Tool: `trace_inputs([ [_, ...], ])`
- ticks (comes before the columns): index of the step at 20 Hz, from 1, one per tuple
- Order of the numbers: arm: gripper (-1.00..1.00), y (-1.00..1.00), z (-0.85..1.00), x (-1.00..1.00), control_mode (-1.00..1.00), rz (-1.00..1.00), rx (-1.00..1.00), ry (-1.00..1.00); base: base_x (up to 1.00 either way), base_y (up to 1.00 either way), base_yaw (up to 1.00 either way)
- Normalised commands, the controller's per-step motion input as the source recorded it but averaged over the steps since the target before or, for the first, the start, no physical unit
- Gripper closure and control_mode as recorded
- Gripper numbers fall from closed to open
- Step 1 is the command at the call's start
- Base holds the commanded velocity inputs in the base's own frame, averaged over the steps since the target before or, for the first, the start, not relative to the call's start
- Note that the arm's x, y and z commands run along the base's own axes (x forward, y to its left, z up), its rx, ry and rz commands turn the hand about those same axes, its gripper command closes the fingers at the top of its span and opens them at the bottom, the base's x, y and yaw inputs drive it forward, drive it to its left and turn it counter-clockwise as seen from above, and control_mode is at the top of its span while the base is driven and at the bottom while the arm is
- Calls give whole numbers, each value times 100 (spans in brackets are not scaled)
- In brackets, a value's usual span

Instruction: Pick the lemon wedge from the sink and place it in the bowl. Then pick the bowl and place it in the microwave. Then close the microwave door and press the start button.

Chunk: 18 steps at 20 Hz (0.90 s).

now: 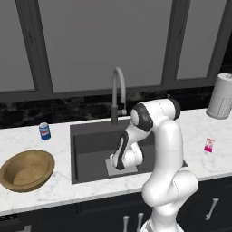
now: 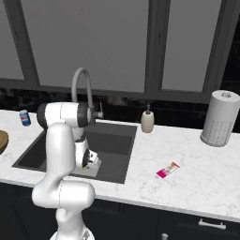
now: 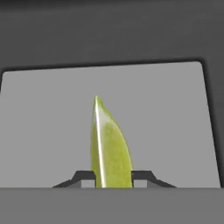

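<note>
Right at the bottom centre of the hand view, my two fingertips (image 3: pixel 83 177) sit on either side of the lemon wedge (image 3: pixel 109 148), close against both flanks, so my claw (image 3: pixel 111 179) looks clamped on the wedge. It stands on edge, its pointed tip toward the middle of the frame, over a pale grey panel (image 3: pixel 166 122) on the dark sink floor.

From the left base view, my arm bends down into the sink (image 1: pixel 90 145) at frame centre. On the counter (image 1: pixel 59 188) at lower left sits the bowl (image 1: pixel 27 170), well apart from the sink. A blue can (image 1: pixel 44 131) stands beyond it. A faucet (image 1: pixel 118 93) rises behind the sink. At the far right lie a pink packet (image 1: pixel 209 145) and a paper towel roll (image 1: pixel 222 96).
</note>
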Motion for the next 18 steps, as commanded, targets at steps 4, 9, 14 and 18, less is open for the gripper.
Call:
trace_inputs([
  [4,100,-34,47,-37,-100,0,7,-13,0,0,0],
  [9,100,-19,78,-2,-100,0,9,-31,0,0,0],
  [14,100,-31,91,-8,-100,0,8,-25,0,0,0],
  [18,100,-48,100,-21,-100,0,7,-14,0,0,0],
])
